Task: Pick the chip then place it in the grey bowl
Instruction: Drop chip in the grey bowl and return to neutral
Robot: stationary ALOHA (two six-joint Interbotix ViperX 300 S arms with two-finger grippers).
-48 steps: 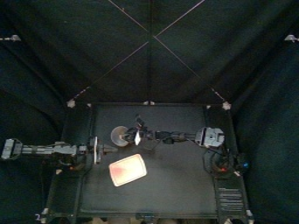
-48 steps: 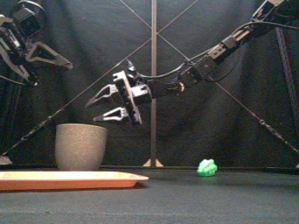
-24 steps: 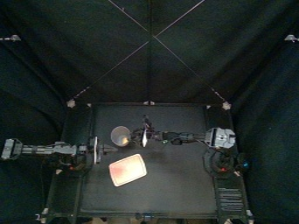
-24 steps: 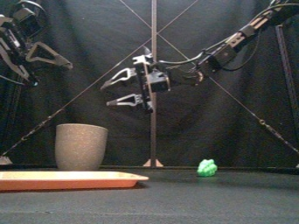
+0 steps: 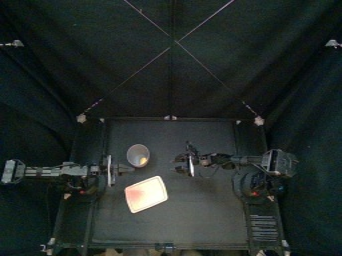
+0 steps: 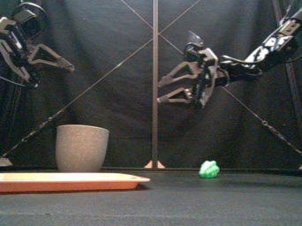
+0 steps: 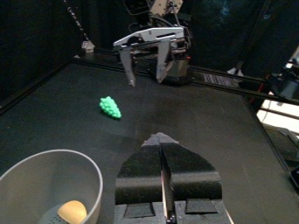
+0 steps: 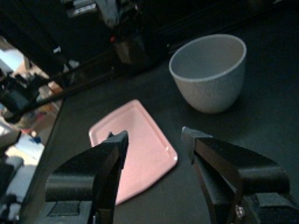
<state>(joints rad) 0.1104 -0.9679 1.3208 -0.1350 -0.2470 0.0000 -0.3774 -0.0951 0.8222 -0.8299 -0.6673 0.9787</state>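
The tall grey speckled cup (image 6: 81,147) stands at the table's left, behind the pink tray (image 6: 65,181). In the left wrist view a pale yellow chip (image 7: 72,211) lies at the bottom of the cup (image 7: 41,184). My right gripper (image 6: 165,91) hangs open and empty high above the table's middle, to the right of the cup, pointing left toward it. From above, the right gripper (image 5: 191,162) is well clear of the cup (image 5: 138,153). My left gripper (image 7: 159,140) rests shut at the left edge, raised beside the cup.
A small green toy (image 6: 210,169) lies on the table right of the middle, below the right arm. The pink tray (image 5: 144,193) sits in front of the cup, nearer the front edge.
The right gripper has drawn back from over the cup to the right and stays open. The left arm has not moved.
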